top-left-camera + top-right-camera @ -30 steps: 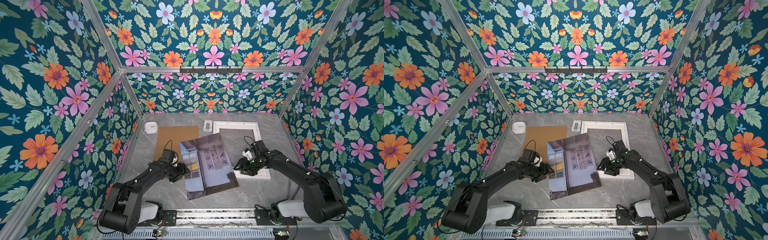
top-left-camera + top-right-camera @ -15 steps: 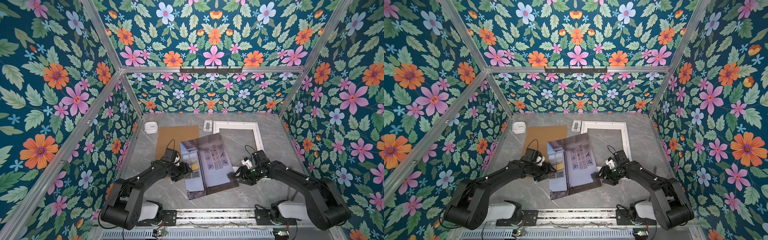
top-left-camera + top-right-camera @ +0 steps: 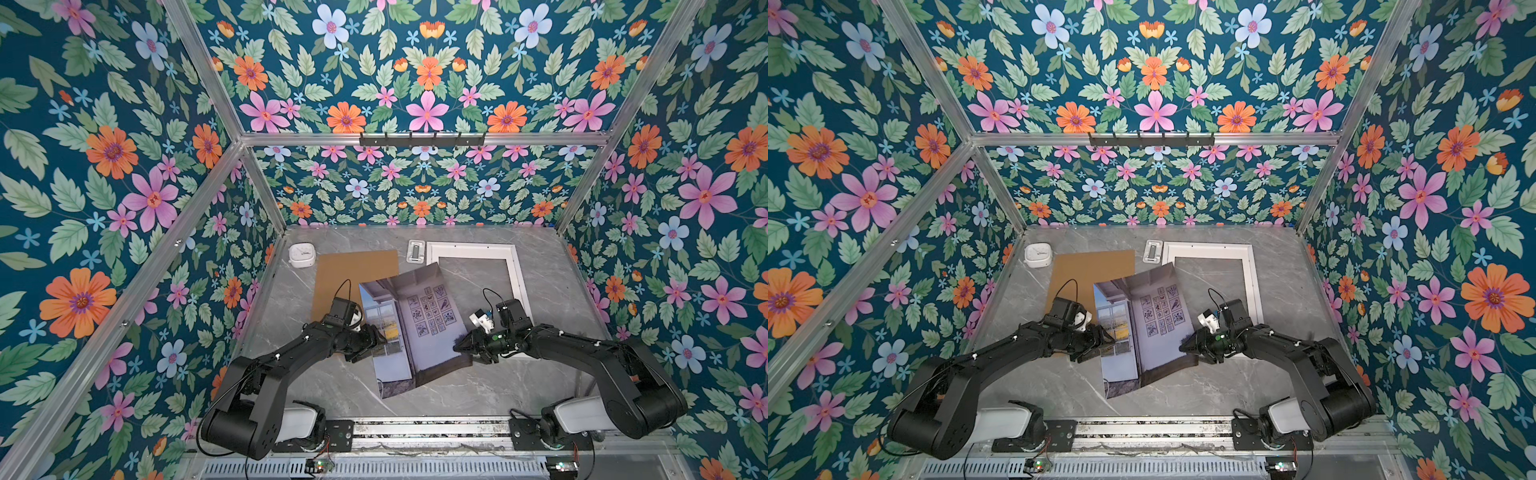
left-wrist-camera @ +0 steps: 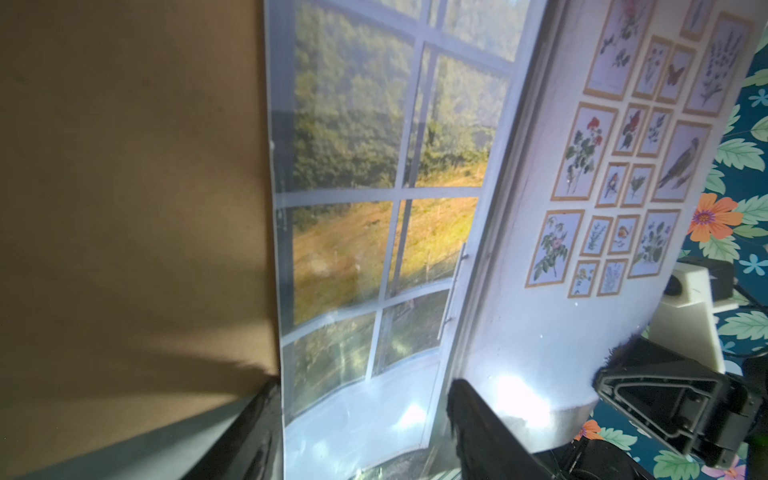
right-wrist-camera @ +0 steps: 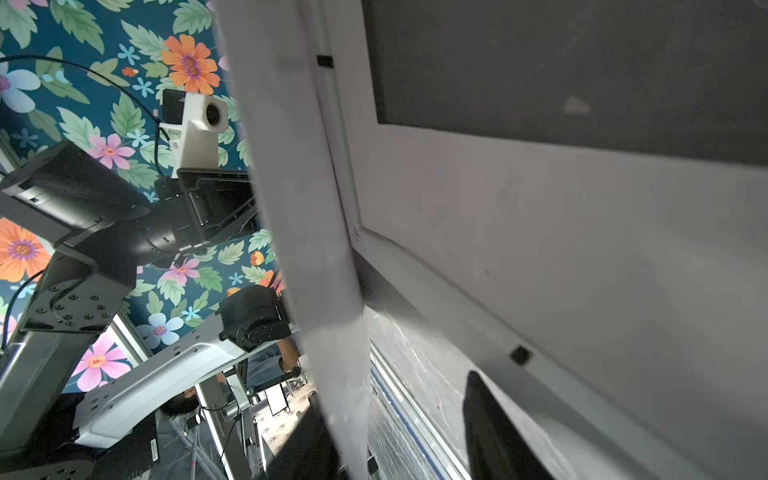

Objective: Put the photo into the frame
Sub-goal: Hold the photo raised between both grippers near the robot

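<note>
The photo lies between both pincers, long axis 12-to-6; the frame sits at 2 o'clock. The right pincer is nearer that frame, its jaws narrowed astride the photo's edge but not clamped. The left pincer is wide.

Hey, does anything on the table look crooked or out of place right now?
Yes. The photo is skewed and bowed between the left gripper and right gripper, its far corner overlapping one side of the frame rather than lying squared inside it.
</note>
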`<state>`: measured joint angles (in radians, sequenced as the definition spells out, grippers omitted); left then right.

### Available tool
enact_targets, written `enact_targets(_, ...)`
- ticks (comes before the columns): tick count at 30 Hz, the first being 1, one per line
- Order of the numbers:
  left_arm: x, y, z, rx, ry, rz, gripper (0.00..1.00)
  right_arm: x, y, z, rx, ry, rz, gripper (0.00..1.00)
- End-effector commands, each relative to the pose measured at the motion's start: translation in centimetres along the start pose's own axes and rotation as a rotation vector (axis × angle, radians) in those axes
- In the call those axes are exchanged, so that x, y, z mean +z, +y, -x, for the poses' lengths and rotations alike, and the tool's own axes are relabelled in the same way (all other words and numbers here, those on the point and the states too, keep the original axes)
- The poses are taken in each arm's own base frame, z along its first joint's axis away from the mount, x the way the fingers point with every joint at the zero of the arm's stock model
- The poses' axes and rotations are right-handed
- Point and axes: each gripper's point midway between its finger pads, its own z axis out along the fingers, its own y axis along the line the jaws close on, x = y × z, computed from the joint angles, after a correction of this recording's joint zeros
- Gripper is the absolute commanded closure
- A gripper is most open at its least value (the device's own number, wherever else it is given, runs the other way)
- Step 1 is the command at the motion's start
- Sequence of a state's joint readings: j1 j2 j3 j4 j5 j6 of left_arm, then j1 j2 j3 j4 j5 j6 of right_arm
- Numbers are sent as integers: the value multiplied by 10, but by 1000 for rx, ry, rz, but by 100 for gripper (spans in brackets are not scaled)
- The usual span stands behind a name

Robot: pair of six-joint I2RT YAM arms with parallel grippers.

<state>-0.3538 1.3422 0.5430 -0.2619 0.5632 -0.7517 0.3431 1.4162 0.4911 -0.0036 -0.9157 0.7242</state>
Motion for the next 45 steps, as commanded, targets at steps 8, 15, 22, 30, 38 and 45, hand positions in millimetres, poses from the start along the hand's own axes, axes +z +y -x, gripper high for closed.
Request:
enact_targets(8, 3, 22, -8, -20, 24, 100, 33, -10, 12, -8, -40, -11, 8, 61)
enact_targets(15, 2, 21, -7, -17, 20, 99, 33, -17, 19, -9, -63, -21, 1, 55)
enact_targets(22, 1, 22, -7, -16, 18, 101, 33, -17, 16, -13, -56, -14, -7, 62)
enact_targets(30, 1, 22, -7, -16, 16, 100, 33, -21, 15, -19, -54, -14, -21, 70)
enact_targets(38, 1, 21, -6, -11, 18, 100, 33, -23, 15, -20, -61, -17, -19, 63)
enact_targets(45, 1, 21, -7, -10, 18, 101, 33, -23, 17, -19, -72, -18, -11, 70)
